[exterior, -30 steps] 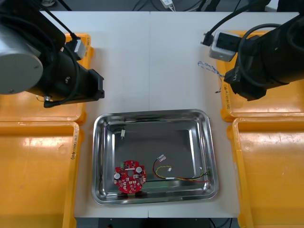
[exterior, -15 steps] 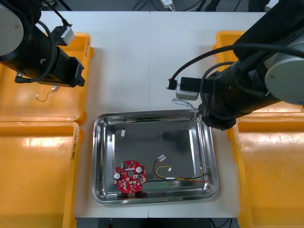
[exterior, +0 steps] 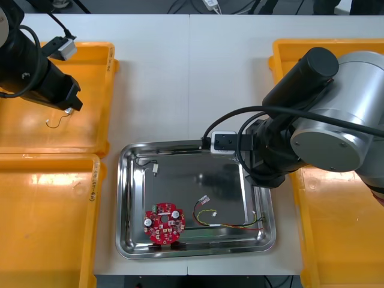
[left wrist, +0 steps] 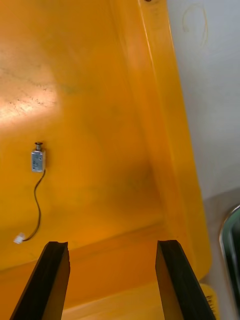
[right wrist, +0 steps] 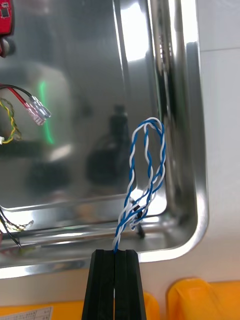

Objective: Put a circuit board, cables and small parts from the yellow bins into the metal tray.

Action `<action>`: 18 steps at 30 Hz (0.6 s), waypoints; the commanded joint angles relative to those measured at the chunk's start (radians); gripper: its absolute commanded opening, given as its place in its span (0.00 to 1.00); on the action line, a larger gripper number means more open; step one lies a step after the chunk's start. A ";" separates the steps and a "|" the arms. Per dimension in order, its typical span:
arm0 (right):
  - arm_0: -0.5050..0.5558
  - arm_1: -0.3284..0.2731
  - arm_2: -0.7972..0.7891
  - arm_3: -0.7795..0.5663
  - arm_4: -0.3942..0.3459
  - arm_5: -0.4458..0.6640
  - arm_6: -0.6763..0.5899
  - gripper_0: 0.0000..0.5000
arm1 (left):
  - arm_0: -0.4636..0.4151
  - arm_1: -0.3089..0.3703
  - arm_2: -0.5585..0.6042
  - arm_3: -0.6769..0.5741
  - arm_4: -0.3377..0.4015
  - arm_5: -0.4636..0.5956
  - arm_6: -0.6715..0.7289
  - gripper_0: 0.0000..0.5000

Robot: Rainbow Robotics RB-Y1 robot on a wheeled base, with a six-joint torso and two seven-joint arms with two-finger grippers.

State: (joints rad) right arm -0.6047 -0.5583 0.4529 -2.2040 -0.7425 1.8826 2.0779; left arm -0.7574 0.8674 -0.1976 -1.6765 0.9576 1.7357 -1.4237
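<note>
The right gripper (right wrist: 114, 252) is clenching one end of a twisted blue and white cable (right wrist: 145, 170), its black fingers pressing together on the strands. The cable's loop is dangling just inside the 1 o'clock corner of the metal tray (exterior: 122, 198); whether it is touching the shiny floor cannot be told. In the front view the right arm (exterior: 324, 126) is reaching in over the tray's 2 o'clock rim.

Lying in the tray are a round red circuit board (exterior: 164, 223) at 7 o'clock, a red and yellow cable (exterior: 223, 222) at 5 o'clock and a small metal part (exterior: 155, 170) at 11 o'clock, each apart from the others.

At the table's (exterior: 192, 72) 10 o'clock, the left gripper (left wrist: 112, 247) is hovering over a yellow bin (exterior: 36, 135). Its fingers are standing wide apart and gripping nothing. A wired small metal part (left wrist: 38, 161) is resting on the bin's floor beyond the fingers, clear of both, with its thin black lead trailing back toward them.
</note>
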 commanded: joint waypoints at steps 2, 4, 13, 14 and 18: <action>0.013 0.071 0.020 0.015 0.026 -0.033 0.048 0.00 | -0.049 0.048 0.037 0.066 -0.036 -0.044 -0.121 1.00; 0.013 0.086 0.021 0.029 0.042 -0.037 0.056 0.00 | -0.049 0.048 0.035 0.098 -0.037 -0.070 -0.164 1.00; 0.013 0.101 0.085 0.104 0.132 -0.146 0.087 0.00 | -0.051 0.047 0.035 0.230 -0.049 -0.171 -0.325 1.00; 0.014 0.103 0.087 0.113 0.134 -0.157 0.090 0.00 | -0.049 0.045 0.035 0.239 -0.051 -0.177 -0.336 1.00; 0.017 0.104 0.090 0.147 0.134 -0.192 0.103 0.00 | -0.049 0.038 0.015 0.279 -0.053 -0.229 -0.354 1.00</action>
State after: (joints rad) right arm -0.5974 -0.4730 0.5281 -2.0684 -0.6172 1.7191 2.1400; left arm -0.7579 0.8709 -0.1940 -1.4131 0.9185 1.5517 -1.6550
